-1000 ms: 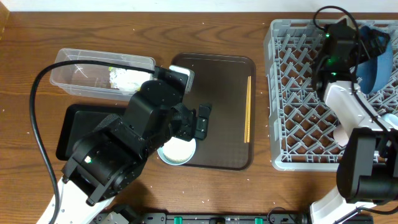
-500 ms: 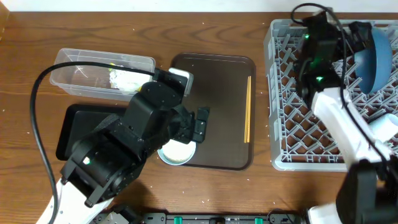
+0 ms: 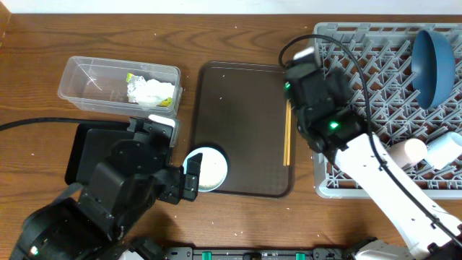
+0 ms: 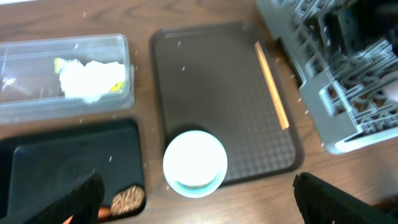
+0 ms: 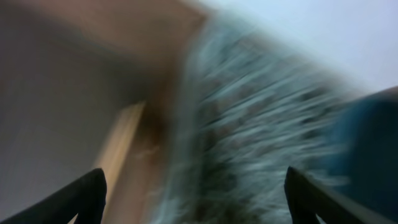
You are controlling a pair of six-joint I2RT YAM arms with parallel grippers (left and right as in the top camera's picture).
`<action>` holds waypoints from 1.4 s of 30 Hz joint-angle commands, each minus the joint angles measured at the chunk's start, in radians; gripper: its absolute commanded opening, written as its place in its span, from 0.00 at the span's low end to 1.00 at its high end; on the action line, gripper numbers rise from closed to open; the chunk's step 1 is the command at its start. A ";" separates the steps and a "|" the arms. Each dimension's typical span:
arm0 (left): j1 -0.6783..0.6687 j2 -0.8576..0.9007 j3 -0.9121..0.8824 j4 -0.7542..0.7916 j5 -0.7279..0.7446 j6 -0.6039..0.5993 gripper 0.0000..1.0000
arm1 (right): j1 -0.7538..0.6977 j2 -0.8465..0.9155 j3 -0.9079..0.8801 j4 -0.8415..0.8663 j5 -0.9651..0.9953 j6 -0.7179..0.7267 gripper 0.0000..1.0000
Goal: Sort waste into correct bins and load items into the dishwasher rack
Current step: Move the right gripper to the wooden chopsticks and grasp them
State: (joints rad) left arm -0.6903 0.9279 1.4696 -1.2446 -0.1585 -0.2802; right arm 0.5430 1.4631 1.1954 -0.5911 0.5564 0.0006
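On the wooden desk [image 3: 238,22], the chopsticks [image 3: 286,144] lie along the right edge of the brown tray [image 3: 238,108]. The right end effector [image 5: 194,186] hangs over that edge, fingers apart and empty. It should line up across both sticks and pinch them together.

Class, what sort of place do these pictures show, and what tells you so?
Probably a lab tabletop staged for dish clearing: a grey dishwasher rack holding a blue bowl, a clear tub with a napkin, and two robot arms.

Black housings [image 3: 123,195], white links [image 3: 390,180], green lights [image 3: 333,125], cables [image 3: 36,123]
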 commanded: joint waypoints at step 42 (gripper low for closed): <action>0.000 0.006 0.007 -0.039 -0.026 -0.039 0.98 | -0.046 0.468 0.000 -0.029 -0.378 0.662 0.30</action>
State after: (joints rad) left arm -0.6903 0.9360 1.4693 -1.2797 -0.1650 -0.3141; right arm 0.4999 1.9202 1.1950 -0.6197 0.1730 0.6853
